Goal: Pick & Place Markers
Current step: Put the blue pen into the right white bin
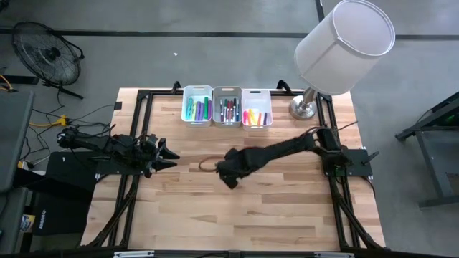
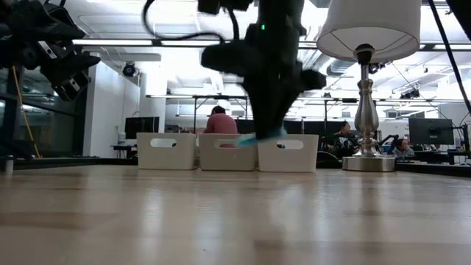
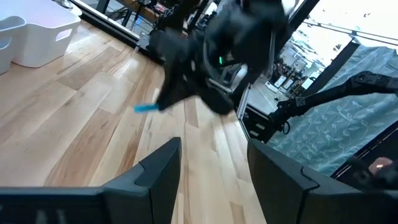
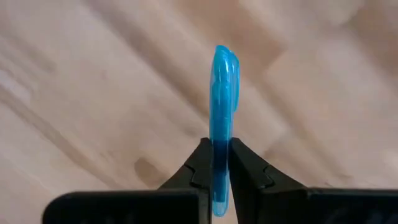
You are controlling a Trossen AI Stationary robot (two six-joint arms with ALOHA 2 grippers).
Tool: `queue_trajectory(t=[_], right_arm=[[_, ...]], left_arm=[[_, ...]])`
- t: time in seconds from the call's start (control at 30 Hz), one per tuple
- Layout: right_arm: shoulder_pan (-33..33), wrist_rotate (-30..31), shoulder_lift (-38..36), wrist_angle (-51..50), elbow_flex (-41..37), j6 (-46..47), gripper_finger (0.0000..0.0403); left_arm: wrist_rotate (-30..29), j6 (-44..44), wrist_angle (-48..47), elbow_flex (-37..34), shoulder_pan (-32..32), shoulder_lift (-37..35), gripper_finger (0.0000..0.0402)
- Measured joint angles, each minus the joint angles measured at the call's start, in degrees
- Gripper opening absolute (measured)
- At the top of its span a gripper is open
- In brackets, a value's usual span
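Right gripper [image 4: 216,163] clenched on a blue marker [image 4: 222,112] — its length lying level, crosswise to the fingers — hangs over bare table, near the bins [image 1: 227,105]; left gripper [image 1: 171,157] waits open, farther off.

A bright blue marker [image 4: 222,112] shows at frame centre between black fingers [image 4: 199,165]. The table [image 1: 287,208] is pale striped wood. Three white bins [image 1: 227,120] at upper centre hold green, purple, red, pink and yellow markers [image 1: 197,109]. The lamp [image 1: 344,43] has a white shade and silver base.
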Motion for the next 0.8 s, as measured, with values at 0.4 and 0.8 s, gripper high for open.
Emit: queue_trajectory(t=[0.4, 0.8], right_arm=[[-15.01, 9.24, -11.75, -9.57, -1.61, 0.50, 0.0020], [-29.94, 8.01, -12.06, 2.28, -8.11, -4.28, 0.0020]], left_arm=[[0.03, 0.00, -0.01, 0.00, 0.01, 0.00, 0.0181], [0.00, 0.00, -0.01, 0.00, 0.00, -0.01, 0.0181]])
